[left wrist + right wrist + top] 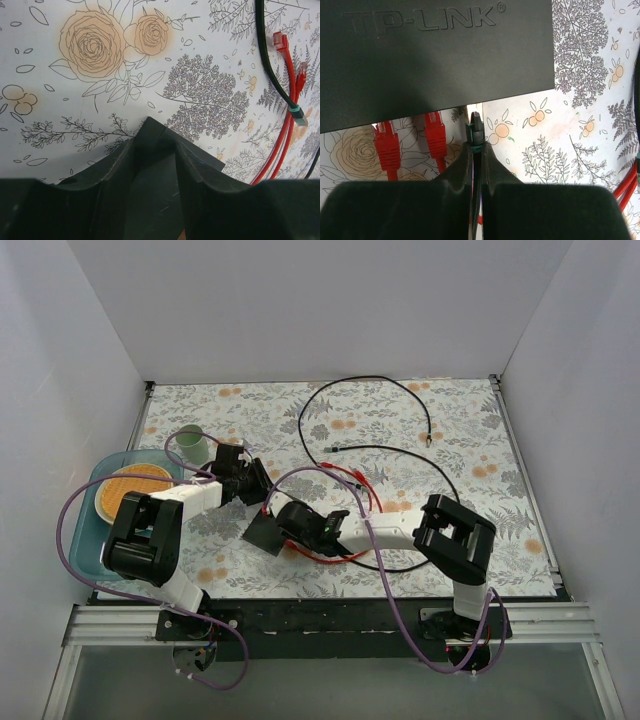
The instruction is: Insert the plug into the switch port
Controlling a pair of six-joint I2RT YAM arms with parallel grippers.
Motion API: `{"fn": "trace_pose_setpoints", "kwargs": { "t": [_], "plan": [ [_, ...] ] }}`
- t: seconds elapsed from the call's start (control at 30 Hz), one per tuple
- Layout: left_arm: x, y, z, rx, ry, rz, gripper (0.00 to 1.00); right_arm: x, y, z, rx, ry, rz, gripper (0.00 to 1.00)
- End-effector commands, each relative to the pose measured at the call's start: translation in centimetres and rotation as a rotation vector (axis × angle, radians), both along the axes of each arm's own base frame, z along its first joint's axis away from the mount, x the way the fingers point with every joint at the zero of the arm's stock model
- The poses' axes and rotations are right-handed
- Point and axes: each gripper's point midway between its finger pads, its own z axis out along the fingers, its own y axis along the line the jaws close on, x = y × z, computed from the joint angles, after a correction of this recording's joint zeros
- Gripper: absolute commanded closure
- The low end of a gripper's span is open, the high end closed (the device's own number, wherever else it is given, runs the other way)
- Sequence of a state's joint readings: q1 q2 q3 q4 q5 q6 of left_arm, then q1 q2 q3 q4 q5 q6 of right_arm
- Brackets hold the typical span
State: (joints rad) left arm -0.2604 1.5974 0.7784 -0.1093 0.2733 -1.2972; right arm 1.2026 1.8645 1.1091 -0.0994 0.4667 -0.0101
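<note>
- Two pincers: the right pincer [476, 150] clamps the plug [476, 129], switch [435, 55] just ahead; the left pincer [152, 150], part open, grip we cannot tell.
- A tilted plug could jam, shoving the switch away.

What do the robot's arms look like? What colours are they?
Both arms are white tubes with chunky black joints. The left arm and right arm each trail a looping purple cable. The left gripper and right gripper are matte black, with smooth, straight inner edges. A tiny green light glows near the right wrist.
</note>
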Motion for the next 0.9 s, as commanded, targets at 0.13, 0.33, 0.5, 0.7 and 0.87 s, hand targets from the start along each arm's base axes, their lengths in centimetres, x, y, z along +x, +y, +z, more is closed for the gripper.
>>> {"fn": "trace_pose_setpoints", "kwargs": {
  "t": [0.13, 0.33, 0.5, 0.7, 0.87],
  "plan": [
    [-2.4, -1.5, -0.5, -0.05, 0.085, -0.081, 0.63, 2.6, 4.5, 3.7, 0.21, -0.04, -0.082, 0.99],
    [-2.4, -1.7, -0.7, -0.056, 0.095, -0.085, 0.66, 2.8, 5.2, 4.9, 0.272, -0.017, -0.082, 0.99],
    [-2.6, -1.7, -0.9, -0.061, 0.104, -0.089, 0.73, 3.1, 6.6, 6.3, 0.359, 0.023, -0.081, 0.99],
    [-2.6, -1.7, -1.0, -0.058, 0.108, -0.085, 0.84, 3.9, 7.3, 7.4, 0.436, 0.063, -0.117, 0.99],
    [-2.9, -1.6, -1.5, -0.054, 0.129, -0.087, 0.91, 5.0, 6.8, 8.3, 0.493, 0.071, -0.179, 0.99]
  ]
}}
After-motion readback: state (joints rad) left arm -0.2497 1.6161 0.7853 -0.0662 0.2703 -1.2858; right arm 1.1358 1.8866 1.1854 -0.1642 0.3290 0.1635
